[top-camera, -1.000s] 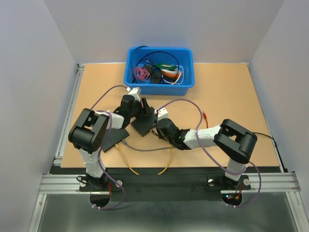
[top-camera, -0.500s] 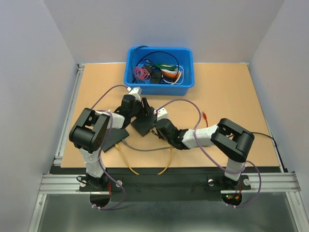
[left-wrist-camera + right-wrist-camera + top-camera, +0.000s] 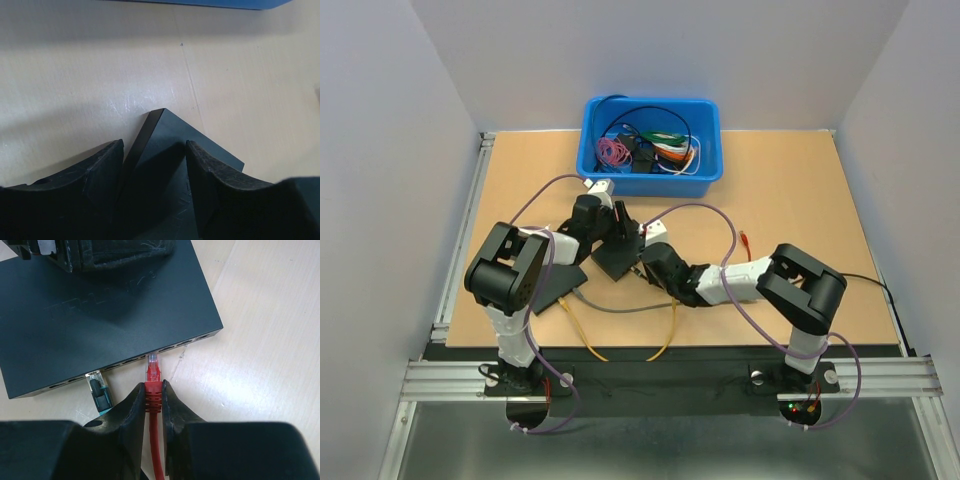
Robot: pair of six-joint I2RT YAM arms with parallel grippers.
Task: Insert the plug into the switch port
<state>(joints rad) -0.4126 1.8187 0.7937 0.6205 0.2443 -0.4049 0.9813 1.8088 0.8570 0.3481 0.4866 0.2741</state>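
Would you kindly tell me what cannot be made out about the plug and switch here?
Right wrist: how far the red plug enters the switch port; its own tip hides the opening.
Top external: the plug, too small and covered by the right gripper.
Left wrist: the ports; the left gripper frames only a switch corner.

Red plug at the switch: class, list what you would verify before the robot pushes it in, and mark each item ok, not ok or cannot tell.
1. Right tool clamps the red plug by its boot: ok.
2. Plug tip points at the port row of the switch: ok.
3. Plug seated: not ok, its body shows outside.
4. Neighbouring teal plug clear of the path: ok.
5. Left tool gripping the switch: cannot tell; its jaws straddle a corner.
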